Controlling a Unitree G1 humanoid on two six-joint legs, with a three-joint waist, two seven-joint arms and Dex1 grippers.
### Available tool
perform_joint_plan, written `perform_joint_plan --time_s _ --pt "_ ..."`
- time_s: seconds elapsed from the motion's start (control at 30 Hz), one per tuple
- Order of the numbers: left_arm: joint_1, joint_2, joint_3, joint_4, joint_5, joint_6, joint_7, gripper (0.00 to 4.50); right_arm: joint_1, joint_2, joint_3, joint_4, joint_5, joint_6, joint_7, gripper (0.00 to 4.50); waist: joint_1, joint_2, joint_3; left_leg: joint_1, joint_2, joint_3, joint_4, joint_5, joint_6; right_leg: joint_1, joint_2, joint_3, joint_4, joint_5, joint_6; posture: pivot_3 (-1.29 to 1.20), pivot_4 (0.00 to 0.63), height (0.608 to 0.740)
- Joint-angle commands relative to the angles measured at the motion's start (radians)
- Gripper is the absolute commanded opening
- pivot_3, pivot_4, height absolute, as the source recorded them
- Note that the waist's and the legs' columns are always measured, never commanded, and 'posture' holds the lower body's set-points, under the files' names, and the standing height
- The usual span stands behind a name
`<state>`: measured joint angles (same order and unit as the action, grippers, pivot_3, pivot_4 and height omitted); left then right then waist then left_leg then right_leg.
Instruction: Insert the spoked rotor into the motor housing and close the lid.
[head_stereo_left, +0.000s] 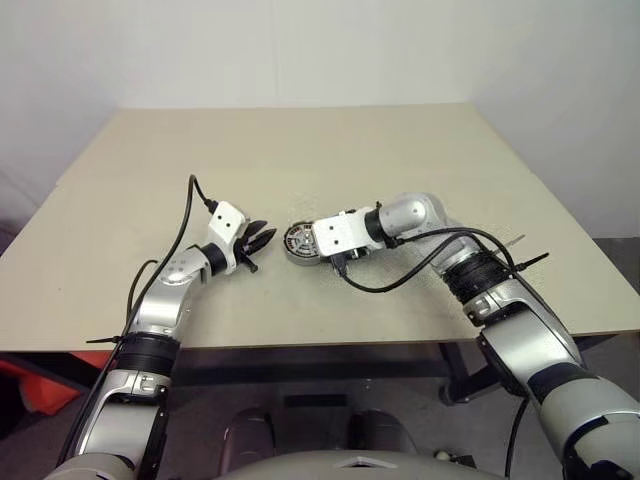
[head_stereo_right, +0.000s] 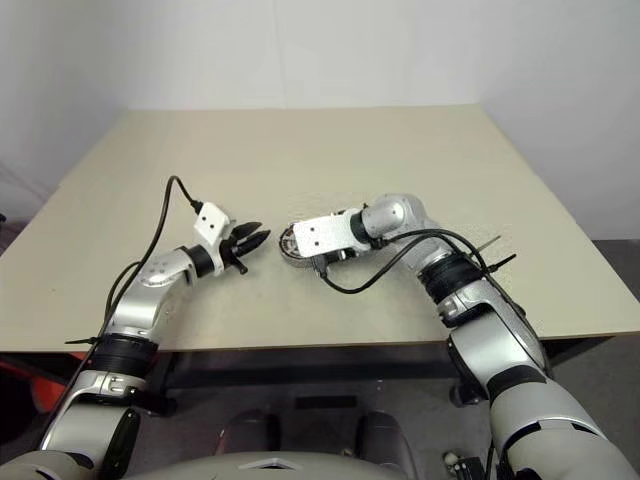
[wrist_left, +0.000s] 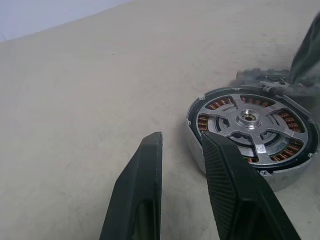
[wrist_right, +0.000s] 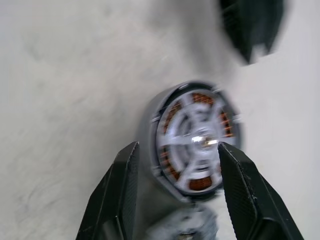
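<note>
A: How far along is it?

B: The spoked rotor (wrist_left: 250, 122) already sits inside the motor housing (wrist_left: 200, 145), copper windings showing between its spokes. The housing rests on the worktop (head_stereo_left: 330, 160) near the middle, toward its near edge. By my reading, insertion is done; the lid is still off the housing, so closing remains.

A: And the tools?

B: The right tool (wrist_right: 175, 155) has its fingers apart, straddling the housing without pressing it as far as I can tell. The left tool (head_stereo_left: 262, 238) hangs empty at nine o'clock of the housing, fingers slightly parted.

A: Anything one view adds?

B: The left wrist view shows a notched grey edge, probably the lid (wrist_left: 255, 76), lying just behind the housing. In the head views the right arm covers that spot.
</note>
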<state>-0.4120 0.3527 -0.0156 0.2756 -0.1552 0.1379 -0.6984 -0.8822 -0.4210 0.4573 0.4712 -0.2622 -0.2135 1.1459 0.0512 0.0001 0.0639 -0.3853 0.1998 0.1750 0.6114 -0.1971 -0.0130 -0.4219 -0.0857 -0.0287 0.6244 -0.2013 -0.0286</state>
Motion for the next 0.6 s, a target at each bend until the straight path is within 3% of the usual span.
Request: perform_joint_plan --time_s 0.03,0.33,0.47,0.6 --pt "-0.035 -0.005 -0.011 -0.004 -0.008 -0.012 -0.018 1.33 0.023 -0.009 -0.077 -0.137 0.086 0.112 0.009 2.57 0.005 0.0 0.0 0.0 0.0 0.0 0.0 0.0 0.0 0.0 0.0 0.0 0.0 0.0 0.0 0.0 0.0 0.74" --pt "-0.071 -0.043 -0.063 0.033 0.004 -0.029 -0.047 1.33 0.087 0.176 -0.521 -0.353 0.459 1.087 -0.31 2.57 0.028 0.0 0.0 0.006 0.0 0.0 -0.004 0.004 -0.007 0.003 0.001 0.001 0.0 0.001 0.0 0.0 0.0 0.74" --pt "-0.083 -0.051 -0.077 0.045 0.005 -0.032 -0.062 1.33 0.128 0.267 -0.87 -0.447 0.661 1.511 -0.456 2.57 0.048 0.0 0.0 0.009 0.0 0.0 -0.009 0.006 -0.01 0.004 0.001 0.001 -0.001 0.001 0.0 0.0 0.0 0.74" --pt "-0.092 -0.052 -0.083 0.062 0.006 -0.039 -0.077 1.33 0.146 0.329 -1.124 -0.533 0.736 1.743 -0.562 2.57 0.055 0.0 0.0 0.009 -0.001 0.0 -0.014 0.011 -0.018 0.003 0.001 0.001 -0.002 0.0 0.0 0.0 0.0 0.74"
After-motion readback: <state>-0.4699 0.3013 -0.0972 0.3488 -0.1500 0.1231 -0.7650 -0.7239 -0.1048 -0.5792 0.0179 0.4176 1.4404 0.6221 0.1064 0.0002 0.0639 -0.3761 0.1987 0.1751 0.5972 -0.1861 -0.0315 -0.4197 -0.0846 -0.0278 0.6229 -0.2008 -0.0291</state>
